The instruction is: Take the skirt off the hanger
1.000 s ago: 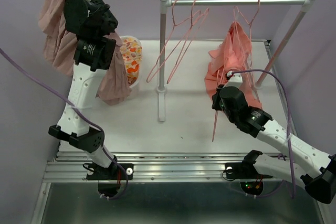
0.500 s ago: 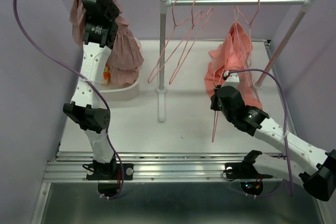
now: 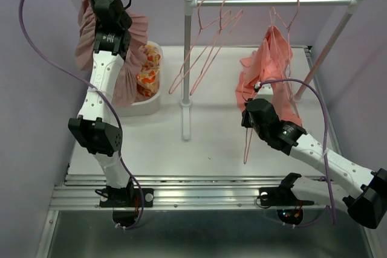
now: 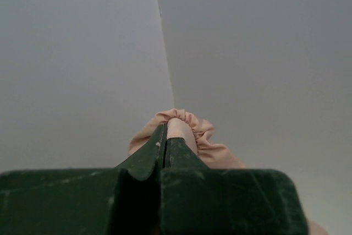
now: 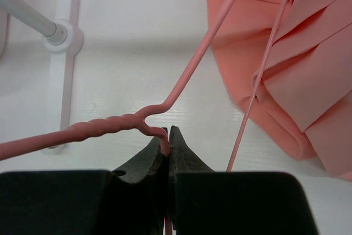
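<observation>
Lavender walls close around a white tabletop (image 3: 163,149), where a clothes rack (image 3: 272,2) stands with its silver rail between two white posts.

Up in the far left corner, the left fingers (image 4: 146,160) are pressed together on a gathered fold of the skirt (image 3: 130,80). The wrist view shows the dusty-pink cloth bunched just past their tips against bare wall. From that pinch the skirt hangs down below the fingers, spreading on both sides of the raised left arm. Its lower edge hangs in front of a white basket (image 3: 145,106) that holds a patterned cloth (image 3: 148,67).

The right fingers (image 5: 187,160) are clamped on the pink wire hanger (image 5: 104,128) at the bend where its twisted neck ends. The neck runs off to their left, and one wire reaches up and away toward a coral garment (image 5: 308,75) just beyond them on the right. In the overhead view, part of the hanger points down below these fingers, over the tabletop. Skirt and hanger are well apart, with the rack's near post between them.

Further pink hangers (image 3: 208,43) dangle from the rail's left end, beyond and to the left of the right fingers.
</observation>
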Motion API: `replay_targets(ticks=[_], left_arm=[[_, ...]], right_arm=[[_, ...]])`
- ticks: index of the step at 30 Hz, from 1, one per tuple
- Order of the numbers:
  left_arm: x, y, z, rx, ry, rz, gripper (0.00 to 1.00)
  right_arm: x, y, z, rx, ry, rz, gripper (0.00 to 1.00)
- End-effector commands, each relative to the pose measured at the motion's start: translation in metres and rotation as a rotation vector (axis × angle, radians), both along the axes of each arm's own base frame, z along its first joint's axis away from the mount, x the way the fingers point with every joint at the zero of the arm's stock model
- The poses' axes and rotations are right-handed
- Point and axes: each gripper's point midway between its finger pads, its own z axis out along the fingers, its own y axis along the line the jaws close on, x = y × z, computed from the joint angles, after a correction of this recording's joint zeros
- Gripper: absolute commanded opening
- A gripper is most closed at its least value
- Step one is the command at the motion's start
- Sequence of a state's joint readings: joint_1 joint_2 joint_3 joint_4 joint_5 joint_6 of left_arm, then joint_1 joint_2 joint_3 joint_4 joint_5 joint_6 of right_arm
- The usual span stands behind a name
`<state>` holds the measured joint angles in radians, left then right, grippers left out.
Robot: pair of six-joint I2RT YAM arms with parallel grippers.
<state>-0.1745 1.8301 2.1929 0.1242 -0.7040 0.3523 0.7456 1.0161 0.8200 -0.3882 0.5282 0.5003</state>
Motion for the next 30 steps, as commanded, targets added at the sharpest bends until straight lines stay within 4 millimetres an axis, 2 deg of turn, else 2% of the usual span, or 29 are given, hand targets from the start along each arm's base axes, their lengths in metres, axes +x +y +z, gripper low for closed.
replay_targets(ticks=[1, 3, 4, 5, 7, 8, 10, 12, 15, 16, 18, 19, 21, 22, 24, 25, 30], left_arm=[[-0.027, -0.001, -0.003, -0.075, -0.079, -0.04, 0.0], [-0.032, -0.001, -0.018, -0.102, -0.08, -0.056, 0.0], [-0.044, -0.002, -0.012, -0.119, -0.118, -0.073, 0.0], [-0.037, -0.007, -0.04, -0.13, -0.072, -0.099, 0.0], [-0.041, -0.006, -0.055, -0.156, -0.07, -0.094, 0.0], [-0.038, -0.004, -0.079, -0.181, -0.035, -0.08, 0.0], [-0.035, -0.006, -0.111, -0.193, 0.007, -0.08, 0.0], [-0.03, -0.01, -0.131, -0.214, 0.026, -0.098, 0.0], [-0.018, -0.012, -0.166, -0.23, 0.094, -0.089, 0.0], [-0.011, -0.013, -0.186, -0.254, 0.122, -0.085, 0.0], [-0.004, -0.015, -0.204, -0.268, 0.152, -0.087, 0.0], [0.002, -0.016, -0.224, -0.272, 0.192, -0.08, 0.0], [0.008, -0.013, -0.247, -0.288, 0.237, -0.068, 0.0], [0.012, -0.013, -0.271, -0.296, 0.296, -0.059, 0.0], [0.014, -0.012, -0.297, -0.34, 0.333, -0.057, 0.0], [0.014, -0.013, -0.319, -0.361, 0.367, -0.052, 0.0], [0.012, -0.013, -0.373, -0.419, 0.447, -0.028, 0.0]], right_arm=[[0.006, -0.002, 0.007, 0.012, -0.024, -0.024, 0.01], [0.005, -0.002, 0.005, 0.012, -0.021, -0.024, 0.01], [0.005, -0.001, 0.004, 0.012, -0.018, -0.022, 0.01], [0.005, -0.001, 0.004, 0.014, -0.018, -0.019, 0.01], [0.004, 0.0, 0.003, 0.015, -0.014, -0.012, 0.01], [0.004, 0.0, 0.003, 0.018, -0.015, -0.009, 0.01], [0.003, 0.001, 0.002, 0.021, -0.011, -0.005, 0.01], [0.002, 0.002, -0.001, 0.02, -0.005, -0.002, 0.01], [0.002, 0.001, -0.003, 0.019, -0.002, -0.005, 0.01], [0.002, 0.001, -0.005, 0.02, 0.001, -0.006, 0.01], [0.001, 0.0, -0.006, 0.021, 0.003, -0.01, 0.01], [0.001, 0.0, -0.007, 0.021, 0.004, -0.01, 0.01], [0.0, 0.0, -0.007, 0.022, 0.004, -0.012, 0.01], [0.0, -0.001, -0.009, 0.019, 0.007, -0.012, 0.01], [0.0, -0.001, -0.01, 0.018, 0.009, -0.014, 0.01], [0.0, -0.001, -0.012, 0.016, 0.013, -0.015, 0.01], [-0.001, -0.001, -0.013, 0.019, 0.015, -0.016, 0.01]])
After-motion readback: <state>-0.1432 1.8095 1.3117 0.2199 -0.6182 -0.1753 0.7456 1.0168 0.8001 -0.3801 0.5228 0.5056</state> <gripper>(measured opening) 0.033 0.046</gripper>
